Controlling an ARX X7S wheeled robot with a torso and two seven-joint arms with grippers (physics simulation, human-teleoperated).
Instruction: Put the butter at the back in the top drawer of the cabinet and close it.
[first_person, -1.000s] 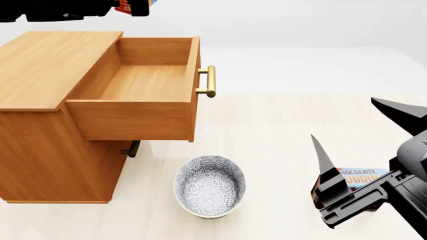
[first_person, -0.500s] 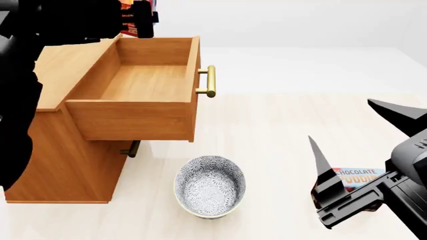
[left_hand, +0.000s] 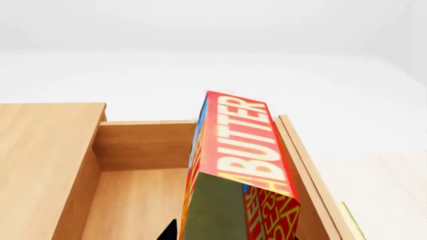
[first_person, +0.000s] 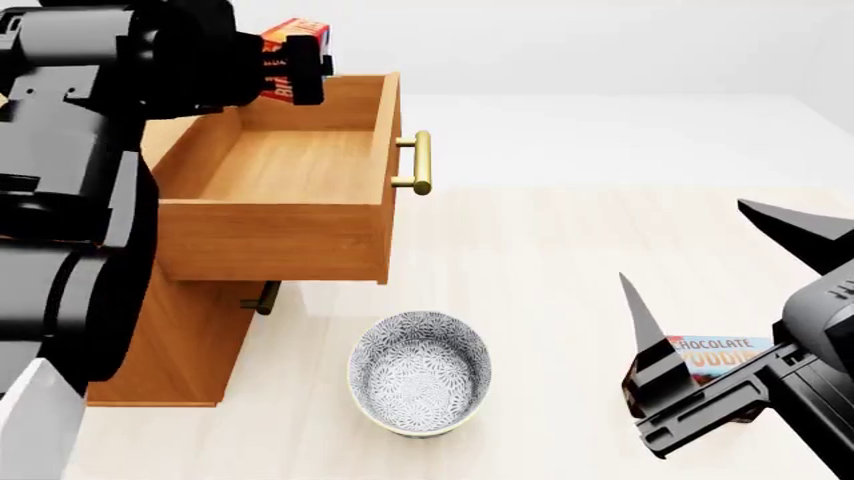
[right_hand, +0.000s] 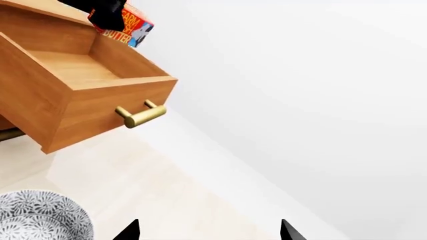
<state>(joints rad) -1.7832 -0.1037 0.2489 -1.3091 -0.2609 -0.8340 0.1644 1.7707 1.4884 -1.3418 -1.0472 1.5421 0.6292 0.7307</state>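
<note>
The butter (first_person: 292, 58), a red and yellow carton printed "BUTTER", hangs in my left gripper (first_person: 304, 66), which is shut on it. It sits just above the far wall of the top drawer (first_person: 286, 162), which is pulled fully out of the cabinet (first_person: 187, 345). In the left wrist view the butter (left_hand: 243, 160) fills the middle, over the drawer floor (left_hand: 137, 205) and close to the front panel. Only one black finger (left_hand: 169, 231) shows beside it. My right gripper (first_person: 727, 280) stands open and holds nothing, low at the right, far from the drawer. Its open gripper (right_hand: 207, 231) frames bare floor.
A patterned bowl (first_person: 419, 372) stands on the floor in front of the cabinet, below the drawer. A chocolate pudding box (first_person: 721, 353) lies behind my right gripper. The brass handle (first_person: 418, 163) juts out to the right. My left arm (first_person: 74, 200) hides the cabinet top.
My left arm has come down into view with the butter, from above the frame's top edge to just over the drawer's far wall. The right gripper has barely moved.
</note>
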